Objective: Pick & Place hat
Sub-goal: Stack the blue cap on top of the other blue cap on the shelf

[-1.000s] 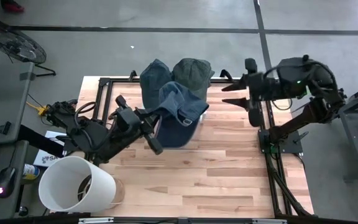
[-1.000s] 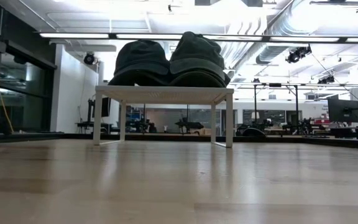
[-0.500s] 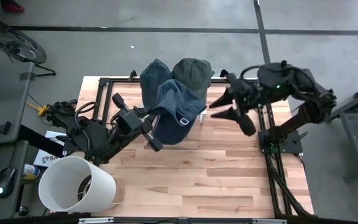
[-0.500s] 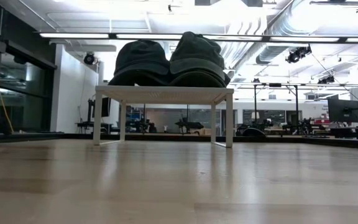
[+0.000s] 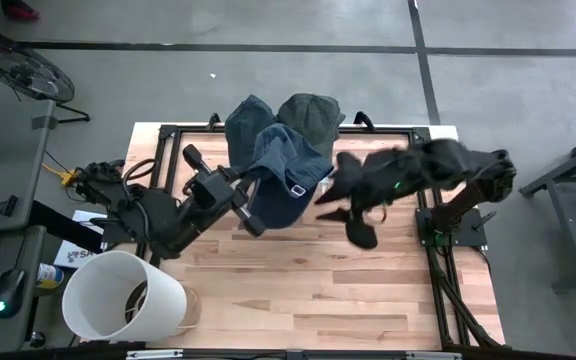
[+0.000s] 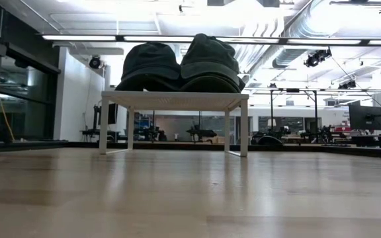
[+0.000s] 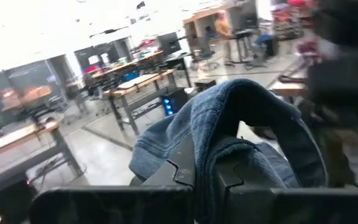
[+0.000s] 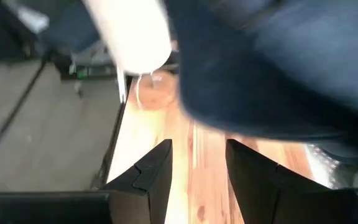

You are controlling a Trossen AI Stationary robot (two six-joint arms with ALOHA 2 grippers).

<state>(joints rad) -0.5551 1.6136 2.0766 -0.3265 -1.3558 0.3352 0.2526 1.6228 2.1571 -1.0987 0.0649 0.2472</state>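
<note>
Far left: white bucket (image 5: 123,295), standing on the tabletop at the table's near-left corner, mouth up.

Left arm reaching from the left edge across the wooden table (image 5: 328,270), toward the back. Left gripper (image 5: 236,195) clamped shut on the blue denim cap (image 5: 283,175) — cap held above the tabletop, clear of the wood, crown hanging toward the rear rack. In the left wrist view, denim cap (image 7: 241,130) draped over and between the two dark fingers (image 7: 185,168), fabric pinched at the centre, adjustment strap side facing the right arm.

Behind the held cap, at the table's back edge: two further caps side by side on a small white stand (image 6: 174,100). Dark navy cap (image 5: 246,118) on the left, dark green cap (image 5: 311,115) on the right, touching each other. Low view confirms both — navy cap (image 6: 149,65), green cap (image 6: 209,61) — resting on the stand's top, crowns up. Held denim cap overlapping the front of both in the overhead view; contact between them not determinable.

Right of centre: right arm extended from its base at the table's right edge, pointing toward the held cap. Right gripper (image 5: 340,205) with fingers spread apart, empty, just beside the cap's right edge. Right wrist view: both fingers (image 8: 154,171) parted over bare wood, blue denim filling the space ahead of them, white bucket (image 8: 132,34) visible beyond. Contact between right fingers and cap not determinable.
</note>
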